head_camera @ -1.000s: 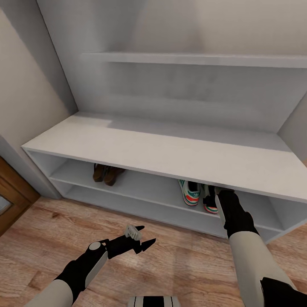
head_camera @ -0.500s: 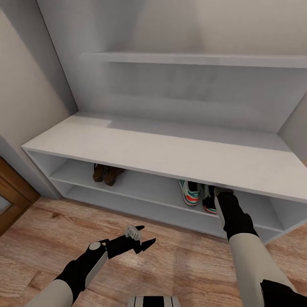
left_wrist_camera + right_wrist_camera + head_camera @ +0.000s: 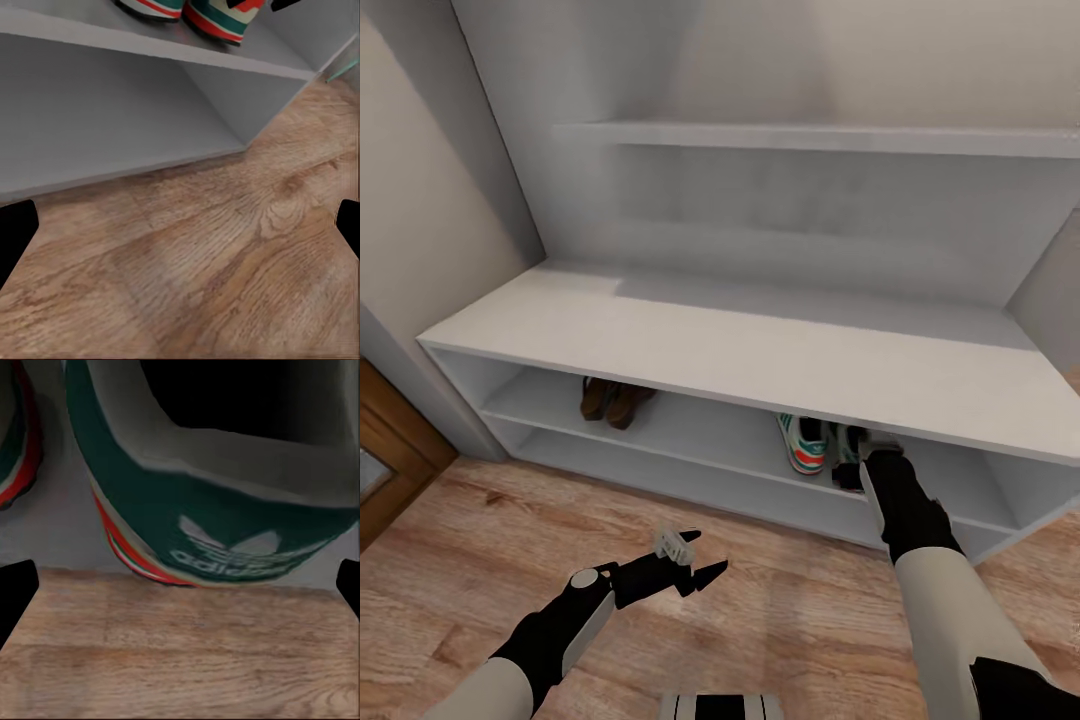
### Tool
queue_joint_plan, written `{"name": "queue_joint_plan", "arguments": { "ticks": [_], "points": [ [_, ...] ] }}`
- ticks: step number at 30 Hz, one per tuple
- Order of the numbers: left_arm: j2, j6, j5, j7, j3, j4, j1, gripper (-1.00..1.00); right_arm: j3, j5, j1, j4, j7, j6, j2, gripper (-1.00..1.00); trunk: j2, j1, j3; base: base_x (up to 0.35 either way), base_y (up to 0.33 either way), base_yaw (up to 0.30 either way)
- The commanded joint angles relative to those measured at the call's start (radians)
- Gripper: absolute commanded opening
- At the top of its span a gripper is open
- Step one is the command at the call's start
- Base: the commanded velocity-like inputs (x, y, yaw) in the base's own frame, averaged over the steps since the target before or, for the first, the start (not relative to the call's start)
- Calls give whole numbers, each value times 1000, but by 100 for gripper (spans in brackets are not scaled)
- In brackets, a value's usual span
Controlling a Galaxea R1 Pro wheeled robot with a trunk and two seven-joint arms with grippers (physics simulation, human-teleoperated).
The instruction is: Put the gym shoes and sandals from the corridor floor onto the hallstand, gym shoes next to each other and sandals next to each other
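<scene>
Looking down from the head camera, the pale grey hallstand [image 3: 740, 350] stands against the wall on the light brown wood-plank floor [image 3: 800, 620], and a brown wooden door [image 3: 390, 460] is beside its left end. On its upper open shelf, under the wide bench top, the two brown sandals [image 3: 612, 402] lie side by side toward the left end, and the two gym shoes [image 3: 822, 448] stand together toward the right end, heels outward. The right gripper [image 3: 870, 452] is at the heel of the right shoe; I cannot tell how far it is open. The left gripper [image 3: 695, 560] hangs over the floor in front of the hallstand, its fingers apart and holding nothing

From the left wrist, the hallstand's smooth grey shelf edge [image 3: 150, 45] carries the red and green soles of the gym shoes [image 3: 217, 15] above the grained floor [image 3: 225, 262]

From the right wrist, one shoe's green heel [image 3: 225, 525] with a white trefoil logo and red-orange sole is very close
</scene>
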Motion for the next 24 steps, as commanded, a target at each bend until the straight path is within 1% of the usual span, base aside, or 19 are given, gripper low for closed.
{"name": "queue_joint_plan", "arguments": {
  "ticks": [1,24],
  "points": [
    [1,-7,5,2,-6,1,-1,100,-3,3,-1,-1,0,4,1,100,0,-1,-1,-299,0,0],
    [1,-7,5,2,-6,0,-1,100,-2,3,-1,-1,0,4,1,100,0,-1,-1,-334,0,0]
  ]
}}
